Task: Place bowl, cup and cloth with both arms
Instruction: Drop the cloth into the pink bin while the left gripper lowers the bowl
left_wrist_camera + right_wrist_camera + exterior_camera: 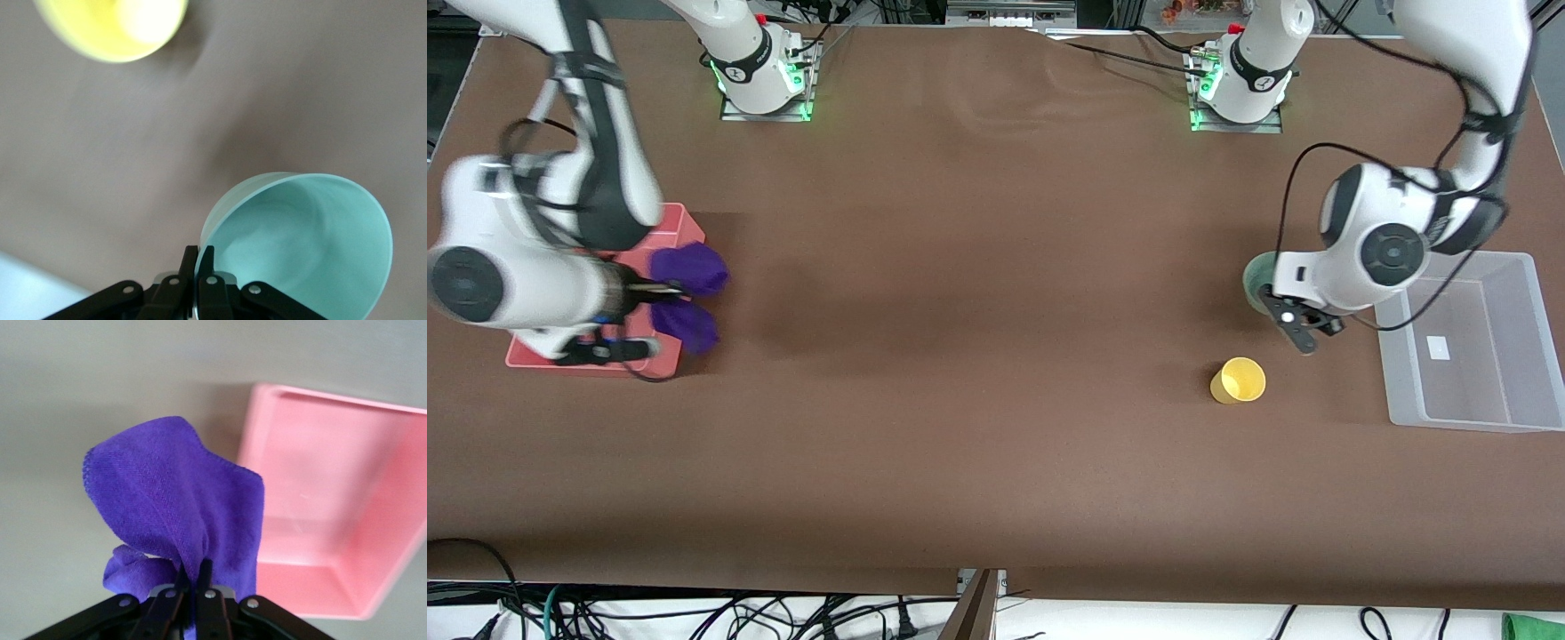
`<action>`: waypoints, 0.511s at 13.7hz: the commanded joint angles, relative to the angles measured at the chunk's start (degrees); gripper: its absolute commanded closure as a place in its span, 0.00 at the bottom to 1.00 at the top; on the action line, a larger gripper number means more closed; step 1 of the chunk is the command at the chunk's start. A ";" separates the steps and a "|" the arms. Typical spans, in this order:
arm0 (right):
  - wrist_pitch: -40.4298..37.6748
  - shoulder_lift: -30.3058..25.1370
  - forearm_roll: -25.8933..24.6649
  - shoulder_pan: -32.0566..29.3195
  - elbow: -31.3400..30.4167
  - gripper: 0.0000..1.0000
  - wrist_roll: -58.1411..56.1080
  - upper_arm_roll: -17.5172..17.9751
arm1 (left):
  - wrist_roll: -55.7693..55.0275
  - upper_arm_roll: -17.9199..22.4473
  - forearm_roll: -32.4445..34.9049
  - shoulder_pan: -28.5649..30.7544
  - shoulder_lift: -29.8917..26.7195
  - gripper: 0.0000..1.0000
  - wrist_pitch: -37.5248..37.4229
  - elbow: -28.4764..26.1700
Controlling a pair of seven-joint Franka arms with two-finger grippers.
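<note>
Pinching the bowl (300, 240) by its rim, the left hand (199, 257) is hanging beside the clear bin (1485, 356). The right hand (192, 577) is gripping the cloth (177, 500) by the pink tray (333, 520); both loads likely need clearing the walls before release.

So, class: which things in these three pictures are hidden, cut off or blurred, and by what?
- Bowl: front view, mostly hidden by the left arm.
- Pink tray: front view, largely covered by the right arm.
- Cup: left wrist view, blurred, cut by the edge.
- Clear bin: front view, part covered by the left arm.

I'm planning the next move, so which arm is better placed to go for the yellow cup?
Left. The left claw, shut on the bowl, is close beside the cup and clear bin. The right claw holds the cloth over the pink tray.
</note>
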 commanded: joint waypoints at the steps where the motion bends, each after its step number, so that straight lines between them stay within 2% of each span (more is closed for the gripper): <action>1: -1.65 0.93 0.22 -0.18 0.59 1.00 -10.90 -7.24 | 6.52 -0.02 1.51 6.68 1.20 1.00 -9.68 10.77; 4: 0.62 1.28 0.13 -0.35 -2.22 1.00 -15.85 -12.27 | 13.92 0.06 2.55 14.77 5.93 1.00 -10.50 17.63; 7: 8.07 1.55 0.22 -0.44 -9.06 1.00 -15.95 -13.42 | 20.95 -0.20 2.21 22.41 16.37 1.00 -9.97 27.03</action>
